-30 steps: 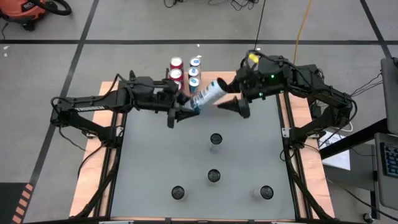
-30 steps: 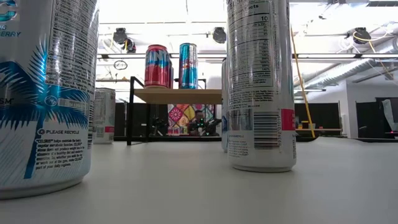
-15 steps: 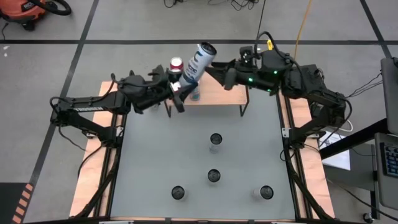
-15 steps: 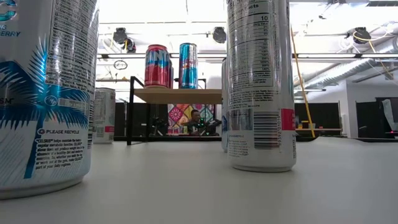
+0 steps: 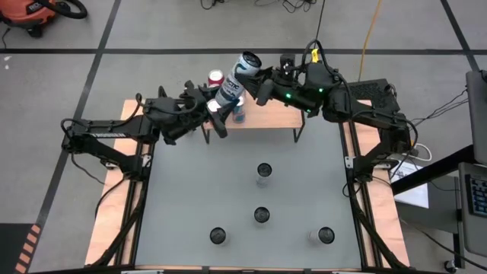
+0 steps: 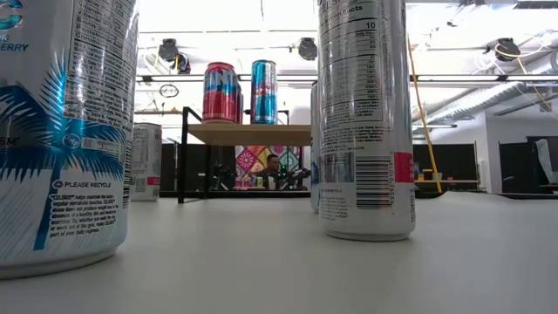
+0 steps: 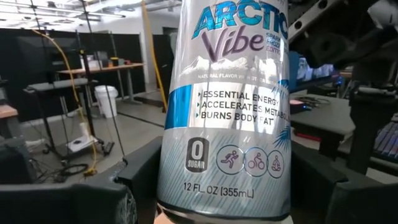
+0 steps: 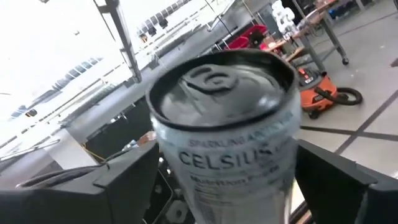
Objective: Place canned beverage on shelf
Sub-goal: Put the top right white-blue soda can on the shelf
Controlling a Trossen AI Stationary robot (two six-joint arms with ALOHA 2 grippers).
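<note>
A: Holding what, w/ which claw?
B: Left claw [image 5: 221, 112] clamps the can's [image 5: 235, 81] bottom; can tilts above the shelf [image 5: 266, 113] at the tabletop's [image 5: 190, 198] far edge. Right claw [image 5: 261, 85] sits at the can's top, fingers [image 8: 127, 180] spread either side, no clear contact.
A: Shelf?
B: Red can [image 6: 220, 91] & blue can [image 6: 263, 91] stand on it. Four more cans on the tabletop.

Silver Celsius can [image 8: 227, 134] fills frame centre, pull-tab top tilted toward camera, between the right pincer's [image 8: 230, 186] dark fingers [image 8: 127, 177]; orange vacuum [image 8: 323, 93] at right.
</note>
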